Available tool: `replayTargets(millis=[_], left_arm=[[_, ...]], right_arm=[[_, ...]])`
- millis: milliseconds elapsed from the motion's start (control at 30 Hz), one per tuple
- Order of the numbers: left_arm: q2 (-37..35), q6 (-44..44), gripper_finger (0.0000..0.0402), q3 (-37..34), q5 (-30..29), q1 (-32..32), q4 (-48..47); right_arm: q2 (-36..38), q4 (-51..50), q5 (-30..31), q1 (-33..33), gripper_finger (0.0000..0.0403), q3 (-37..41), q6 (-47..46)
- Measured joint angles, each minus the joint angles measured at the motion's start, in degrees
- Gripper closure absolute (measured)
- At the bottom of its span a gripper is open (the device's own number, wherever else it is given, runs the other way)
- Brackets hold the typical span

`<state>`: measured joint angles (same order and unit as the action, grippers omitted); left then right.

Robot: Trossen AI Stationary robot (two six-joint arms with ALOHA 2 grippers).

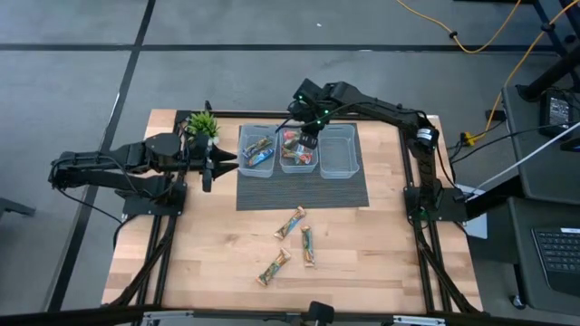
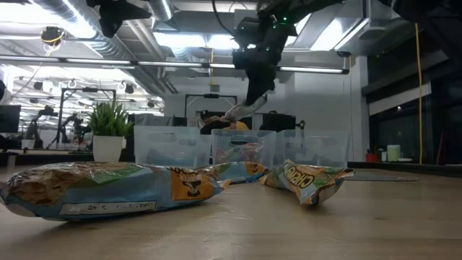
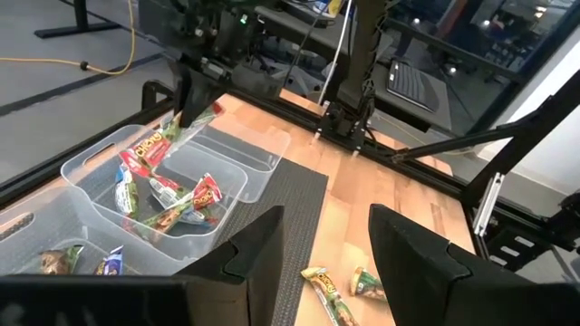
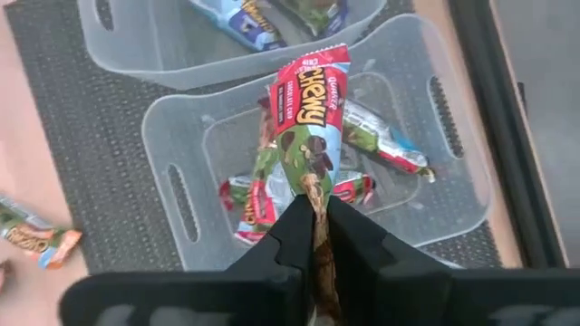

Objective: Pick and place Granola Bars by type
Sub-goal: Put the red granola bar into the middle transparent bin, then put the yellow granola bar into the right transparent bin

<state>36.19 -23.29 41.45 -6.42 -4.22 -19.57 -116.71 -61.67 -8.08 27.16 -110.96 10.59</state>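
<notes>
Red-wrapped granola bar [image 4: 305, 136] hangs from the right gripper [image 4: 317, 226], pinched at one end, directly above the middle bin [image 4: 177, 208] holding matching red bars. Release only once centred, low over the rim. Farther off, the left gripper [image 1: 217, 164] waits, fingers parted, empty.

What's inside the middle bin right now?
Middle bin holds several red-wrapped bars; the right gripper dangles another red bar above, hiding those directly beneath.
</notes>
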Motion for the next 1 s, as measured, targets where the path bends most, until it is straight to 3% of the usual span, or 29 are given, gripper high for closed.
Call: replayTargets(millis=[267, 467, 567, 767, 1000], left_arm=[[0.0, 0.0, 0.0247, 0.0, 0.0, 0.0, 0.0], [0.0, 0.4, 0.0247, 0.0, 0.0, 0.0, 0.0], [0.0, 0.5, 0.0247, 0.0, 0.0, 0.0, 0.0], [0.0, 0.7, 0.0247, 0.0, 0.5, 0.0, 0.0], [0.2, 0.6, 0.0247, 0.0, 2.8, 0.0, 0.0]], right_arm=[[0.1, 0.2, 1.0, 0.0, 0.0279, 0.0, -2.8], [2.0, -5.4, -8.3, -0.1, 0.0232, -0.9, -7.7], [4.1, -10.4, -12.5, -1.1, 0.0229, -0.9, -9.0], [12.0, -14.4, -12.2, -7.2, 0.0242, -0.8, -9.3], [22.1, -13.7, -5.4, -19.4, 0.0250, -0.8, -14.0]])
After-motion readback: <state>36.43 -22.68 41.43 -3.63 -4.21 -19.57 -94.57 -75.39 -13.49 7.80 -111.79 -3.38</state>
